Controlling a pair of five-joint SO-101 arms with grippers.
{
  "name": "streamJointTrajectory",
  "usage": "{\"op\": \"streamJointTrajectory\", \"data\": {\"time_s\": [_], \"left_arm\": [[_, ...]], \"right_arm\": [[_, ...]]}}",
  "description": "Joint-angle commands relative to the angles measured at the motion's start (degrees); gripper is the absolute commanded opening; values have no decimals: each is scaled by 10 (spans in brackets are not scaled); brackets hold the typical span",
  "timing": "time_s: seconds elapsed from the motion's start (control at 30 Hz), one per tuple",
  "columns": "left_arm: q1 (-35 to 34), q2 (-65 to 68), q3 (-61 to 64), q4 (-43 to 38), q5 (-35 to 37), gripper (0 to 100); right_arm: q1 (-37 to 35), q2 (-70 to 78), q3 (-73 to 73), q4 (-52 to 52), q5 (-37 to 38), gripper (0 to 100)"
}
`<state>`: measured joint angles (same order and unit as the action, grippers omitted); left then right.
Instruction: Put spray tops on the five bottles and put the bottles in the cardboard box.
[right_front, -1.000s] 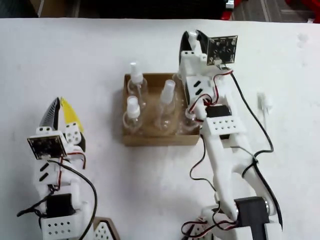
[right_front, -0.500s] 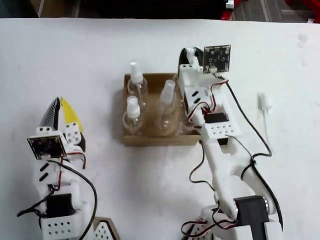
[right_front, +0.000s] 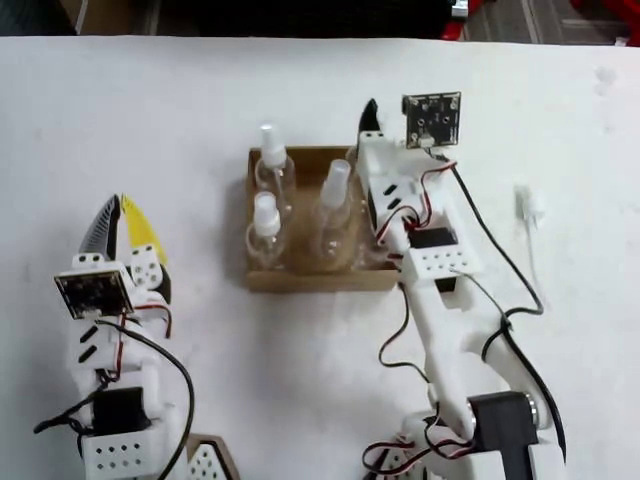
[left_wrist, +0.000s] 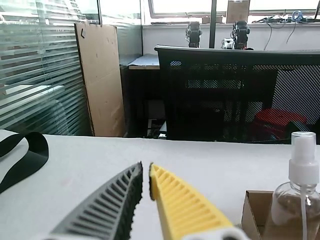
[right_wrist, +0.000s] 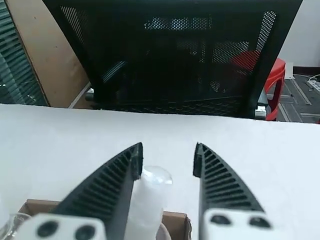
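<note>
The cardboard box (right_front: 262, 278) lies mid-table with capped clear bottles standing in it: two on its left side (right_front: 272, 165) (right_front: 265, 228) and one in the middle (right_front: 335, 195). My right gripper (right_front: 368, 122) hangs over the box's right side, mostly hiding what stands there. In the right wrist view this gripper (right_wrist: 167, 150) is open, and a bottle's white spray top (right_wrist: 149, 192) stands just below the gap between its black fingers. My left gripper (right_front: 120, 222) rests apart at the table's left, its grey and yellow fingers slightly open and holding nothing. A capped bottle (left_wrist: 303, 197) stands in the box's corner (left_wrist: 255, 210).
A loose spray top (right_front: 528, 206) with its thin tube lies on the table right of the right arm. Cables trail from both arms. A black mesh chair (right_wrist: 175, 55) stands beyond the table's far edge. Bare white table lies between the left arm and the box.
The right arm's wrist has turned and its gripper has drawn back and down toward the box's right side. The left arm has not moved.
</note>
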<state>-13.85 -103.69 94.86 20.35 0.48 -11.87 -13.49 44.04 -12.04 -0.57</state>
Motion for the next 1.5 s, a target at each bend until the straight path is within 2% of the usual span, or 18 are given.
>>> {"op": "streamJointTrajectory", "data": {"time_s": [0.0,0.77,1.07,1.47], "left_arm": [[-5,-8,-11,-18,-6,31],[-5,-8,-11,-18,-6,32],[-5,-8,-11,-18,-6,32],[-5,-8,-11,-18,-6,32]], "right_arm": [[-15,-7,-1,-11,2,142],[-24,-56,2,-9,2,141],[-42,-62,-4,23,2,141],[37,-242,30,44,-4,141]]}}
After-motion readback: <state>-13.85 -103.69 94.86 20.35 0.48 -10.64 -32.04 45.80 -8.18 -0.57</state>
